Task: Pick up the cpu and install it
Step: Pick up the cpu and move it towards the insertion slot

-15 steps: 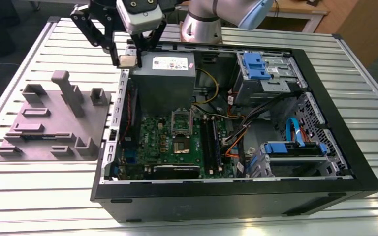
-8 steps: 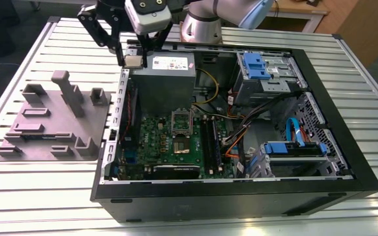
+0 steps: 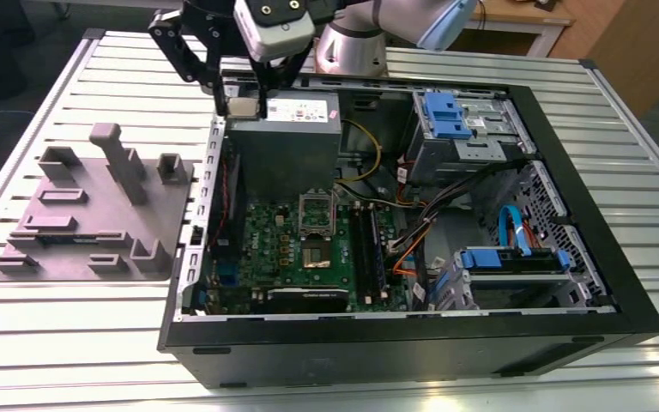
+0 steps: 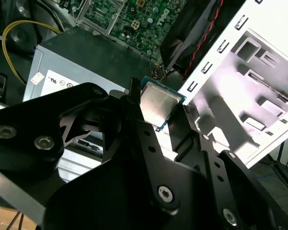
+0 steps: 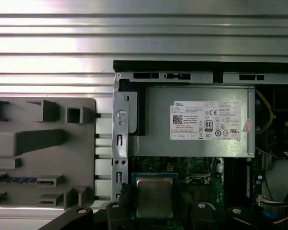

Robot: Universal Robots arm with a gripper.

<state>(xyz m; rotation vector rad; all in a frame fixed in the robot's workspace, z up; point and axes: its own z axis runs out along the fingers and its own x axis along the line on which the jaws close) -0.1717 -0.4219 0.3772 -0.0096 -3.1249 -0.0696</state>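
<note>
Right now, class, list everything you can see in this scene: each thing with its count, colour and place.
table: one, silver slatted metal, under everything
computer case: one, black, open-sided, lying on the table
power supply: one, grey with a white label, far end of the case
motherboard: one, green, on the case floor beside the power supply
drive brackets: two, blue, on the case's side at the exterior view's right
cables: several, mixed colours, inside the case
fixture tray: one, grey, on the table at the exterior view's left of the case
cpu: one, silvery top, clamped in the hand above the power supply
arm: one, silver-grey, beyond the case
hand: one, black, shut on the cpu
</note>
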